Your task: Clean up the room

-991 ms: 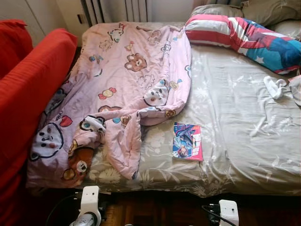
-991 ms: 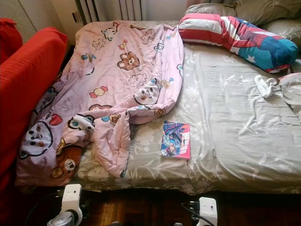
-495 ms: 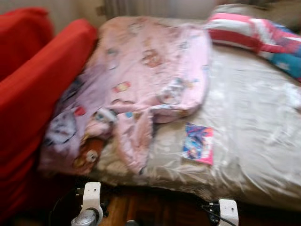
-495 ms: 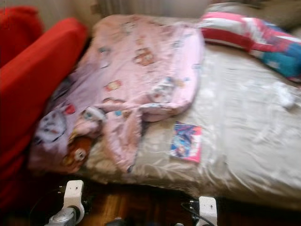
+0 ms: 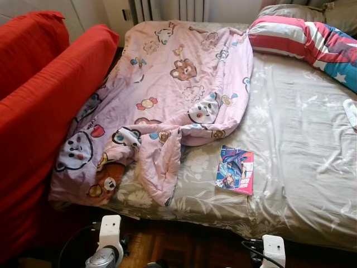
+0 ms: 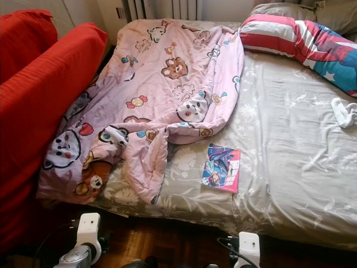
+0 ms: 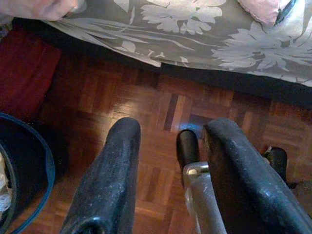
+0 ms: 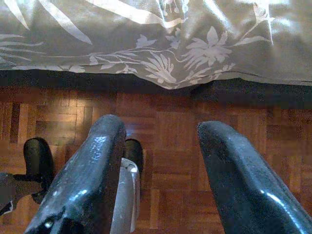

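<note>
A crumpled pink cartoon-print blanket (image 5: 167, 100) covers the left half of the bed and hangs over its near edge. A colourful comic book (image 5: 235, 169) lies flat on the grey floral sheet (image 5: 301, 156) near the bed's front edge. A white sock (image 6: 344, 111) rests on the sheet at the far right. Both arms hang low in front of the bed. My left gripper (image 7: 168, 141) is open over the parquet floor. My right gripper (image 8: 161, 131) is open too, just short of the hanging sheet.
A red sofa (image 5: 39, 111) stands close against the bed's left side. A striped and starred pillow (image 5: 312, 44) lies at the head, with grey pillows behind. A dark blue bin rim (image 7: 27, 170) sits on the floor by my left gripper. A grey curtain hangs behind.
The camera has swung left, so the bed sits further right and more of the sofa shows. Nothing on the bed has moved. Both arms hang as before.
</note>
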`<state>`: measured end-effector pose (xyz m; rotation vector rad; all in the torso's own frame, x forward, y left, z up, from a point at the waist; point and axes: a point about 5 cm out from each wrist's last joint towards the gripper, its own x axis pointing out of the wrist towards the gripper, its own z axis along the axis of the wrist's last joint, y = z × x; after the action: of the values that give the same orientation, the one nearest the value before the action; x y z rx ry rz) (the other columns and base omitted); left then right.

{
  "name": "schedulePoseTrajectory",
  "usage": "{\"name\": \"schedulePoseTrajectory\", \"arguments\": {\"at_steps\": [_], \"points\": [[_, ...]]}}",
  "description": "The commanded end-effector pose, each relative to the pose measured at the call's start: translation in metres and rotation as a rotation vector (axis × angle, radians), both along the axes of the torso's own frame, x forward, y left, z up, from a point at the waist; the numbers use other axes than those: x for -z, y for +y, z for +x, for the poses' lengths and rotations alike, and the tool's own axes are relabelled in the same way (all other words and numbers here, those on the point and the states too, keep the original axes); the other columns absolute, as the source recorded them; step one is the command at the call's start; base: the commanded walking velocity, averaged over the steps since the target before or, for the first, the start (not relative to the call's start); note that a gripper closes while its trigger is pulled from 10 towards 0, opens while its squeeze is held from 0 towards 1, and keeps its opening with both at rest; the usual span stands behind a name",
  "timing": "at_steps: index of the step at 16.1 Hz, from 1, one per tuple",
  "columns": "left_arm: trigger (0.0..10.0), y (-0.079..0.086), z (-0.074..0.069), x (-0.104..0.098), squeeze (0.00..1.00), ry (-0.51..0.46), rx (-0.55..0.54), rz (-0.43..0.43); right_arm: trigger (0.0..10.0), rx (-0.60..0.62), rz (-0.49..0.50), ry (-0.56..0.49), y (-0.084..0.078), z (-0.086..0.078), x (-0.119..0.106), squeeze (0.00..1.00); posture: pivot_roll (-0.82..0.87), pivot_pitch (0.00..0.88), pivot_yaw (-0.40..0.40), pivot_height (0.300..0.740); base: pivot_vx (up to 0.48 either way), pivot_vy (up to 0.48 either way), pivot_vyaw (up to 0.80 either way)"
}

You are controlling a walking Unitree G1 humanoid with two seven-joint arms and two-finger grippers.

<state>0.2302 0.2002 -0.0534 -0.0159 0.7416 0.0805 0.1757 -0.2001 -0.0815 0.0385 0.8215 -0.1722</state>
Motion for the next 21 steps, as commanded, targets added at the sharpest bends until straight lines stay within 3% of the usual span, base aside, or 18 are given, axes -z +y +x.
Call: {"name": "schedulePoseTrajectory", "arguments": {"at_steps": [1, 15, 21], "points": [[10.0, 0.0013, -0.0067, 0.0042, 0.00, 0.020, -0.010, -0.005, 10.0, 0.001, 0.008, 0.030, 0.0020, -0.0080, 0.0043, 0.00, 0.03, 0.194, 0.039, 0.740, 0.000, 0.000, 0.00], [10.0, -0.0003, -0.0031, 0.0021, 0.00, 0.006, -0.005, -0.010, 10.0, -0.001, 0.014, 0.010, 0.0046, -0.0053, 0.0030, 0.00, 0.03, 0.194, 0.040, 0.740, 0.000, 0.000, 0.00], [10.0, -0.0003, -0.0030, 0.0020, 0.00, 0.006, -0.009, -0.015, 10.0, -0.006, 0.017, 0.005, 0.0063, -0.0036, 0.0024, 0.00, 0.03, 0.194, 0.040, 0.740, 0.264, 0.000, 0.00]]}}
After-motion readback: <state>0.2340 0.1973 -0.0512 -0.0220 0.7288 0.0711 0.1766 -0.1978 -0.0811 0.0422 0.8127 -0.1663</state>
